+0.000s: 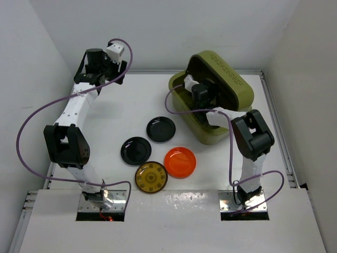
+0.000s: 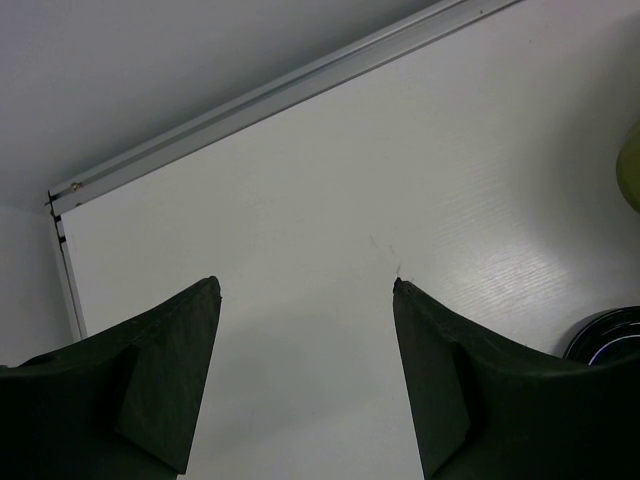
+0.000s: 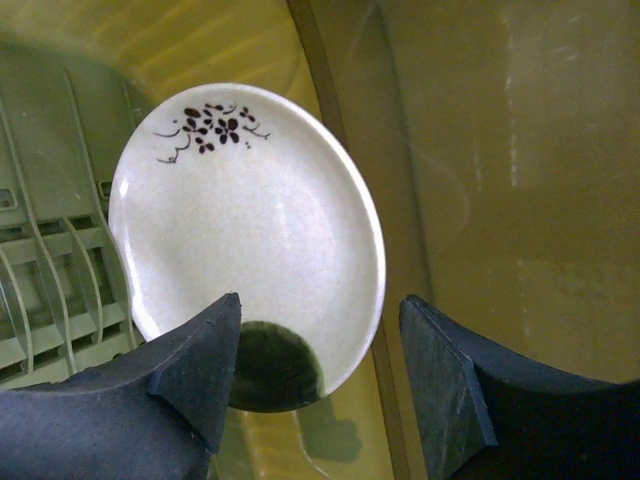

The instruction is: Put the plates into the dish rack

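Your right claw (image 3: 318, 300) is reached down inside the dish rack (image 1: 206, 138), which sits at the far-right corner of the tabletop (image 1: 131, 100) with its lid (image 1: 234, 79) swung up and back. The claw is spread wide and grips nothing. In the right wrist view the cream plate (image 3: 245, 230) lies just past the fingertips, its face turned toward the camera. Its dark flower mark is at the top and its dark green patch is low, in the gap between the jaws. The finger (image 3: 190, 380) on the side of the slatted floor (image 3: 50, 290) overlaps the plate's lower rim, and you cannot tell whether it touches. The other finger stands clear of the rim, toward the smooth rack wall.

Your left claw (image 2: 305, 285) is also spread wide and holds nothing, above bare tabletop near the far-left corner.

The other four plates lie flat in the middle of the tabletop, left of the rack. The farther black plate (image 1: 161, 129) is just beside the rack. The nearer black plate (image 1: 136, 150) lies closer to the near edge. The orange plate (image 1: 180, 162) and the yellow patterned plate (image 1: 151, 177) sit side by side nearest that edge.
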Motion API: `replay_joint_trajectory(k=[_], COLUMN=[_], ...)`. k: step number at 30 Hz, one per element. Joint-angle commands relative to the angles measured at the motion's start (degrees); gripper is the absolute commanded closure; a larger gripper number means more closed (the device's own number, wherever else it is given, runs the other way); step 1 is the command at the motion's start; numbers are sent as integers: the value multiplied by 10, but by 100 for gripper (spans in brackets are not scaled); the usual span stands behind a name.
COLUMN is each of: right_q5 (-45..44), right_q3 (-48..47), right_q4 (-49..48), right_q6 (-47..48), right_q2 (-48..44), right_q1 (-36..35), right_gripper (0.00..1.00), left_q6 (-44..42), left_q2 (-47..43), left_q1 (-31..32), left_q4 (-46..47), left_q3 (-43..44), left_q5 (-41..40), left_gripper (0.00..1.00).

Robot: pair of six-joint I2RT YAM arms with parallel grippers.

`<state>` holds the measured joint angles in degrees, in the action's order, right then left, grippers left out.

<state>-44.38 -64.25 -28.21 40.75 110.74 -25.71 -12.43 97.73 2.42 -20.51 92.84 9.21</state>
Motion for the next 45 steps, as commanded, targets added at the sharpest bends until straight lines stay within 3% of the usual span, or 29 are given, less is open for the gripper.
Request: replay_joint_trajectory(k=[1,9,15,19,24,26,27,30,32,33,34,37,40,45], right_q5=[0,-7,-26,-28,-11,24,56,246,322,417,440,549,626,667], right_q3=[-25,-44,-66,-90,-117,-134,-157,-236,-286,-295,-301,-324,-302,-274], right_q4=[-10,-6,-6,-4,76,159,233,469,518,571,587,627,644,663], right_q6=[-3,6,14,21,1,-43,-57,-178,-219,-226,-234,-284,-327,-434], right_q2=[-3,-8,-9,-18,-45,-64,-77,-93,-99,-100,-99,-97,-89,-54], right_q1=[-5,-8,-12,-28,-53,-67,-71,-74,-74,-76,-79,-82,-85,-94], right_gripper=[36,18,2,0,0,0,0,0,1,1,1,6,12,18], left_q6=[-7,-7,-17,-31,-31,-72,-111,-159,-205,-237,-252,-278,-272,-238], left_q2=[2,2,2,-4,-9,-9,-9,3,28,36,44,56,20,-22], left_q1=[-7,-7,-7,-7,-7,-18,-18,-18,-18,-18,-18,-18,-23,-29], left_q4=[11,11,6,-1,-22,-64,-84,-186,-283,-317,-373,-423,-406,-349], left_q3=[9,9,9,9,9,15,15,37,55,55,55,23,-59,-160], left_q5=[5,11,22,36,87,147,169,194,187,186,179,173,173,180], left_gripper=[26,26,19,0,0,0,8,19,23,23,23,23,23,23])
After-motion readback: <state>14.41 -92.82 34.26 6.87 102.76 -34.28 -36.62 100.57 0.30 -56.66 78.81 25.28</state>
